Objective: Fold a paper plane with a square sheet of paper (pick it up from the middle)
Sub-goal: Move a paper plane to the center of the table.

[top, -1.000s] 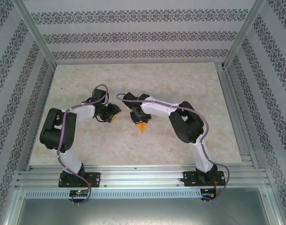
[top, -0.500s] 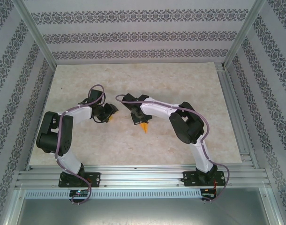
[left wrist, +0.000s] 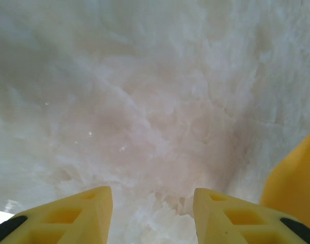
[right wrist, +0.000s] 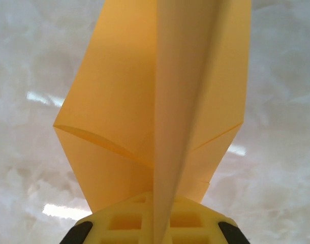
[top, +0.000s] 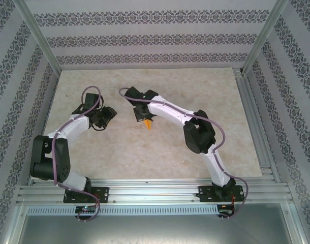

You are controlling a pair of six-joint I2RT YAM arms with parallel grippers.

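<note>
1. The right pincer [right wrist: 155, 226] is clamped shut on the paper plane [right wrist: 155, 101], pinching its centre fold near one end. In the top view the plane hangs under that pincer above the tabletop [top: 206, 91], about midway across.
2. The left pincer [left wrist: 152, 203] stands open and empty, well apart from the plane (its fingers frame bare tabletop).
3. Risk: a single narrow pinch holds thin paper, so a quick swing could let it slip or twist. The side flaps look loosely creased and may spring open.
4. Risk: lowering it nose-first would crumple the tip.
5. Compared with a second ago, the right arm has carried the plane farther from the bases and leftward, while the left arm has drawn back to its own side.
</note>
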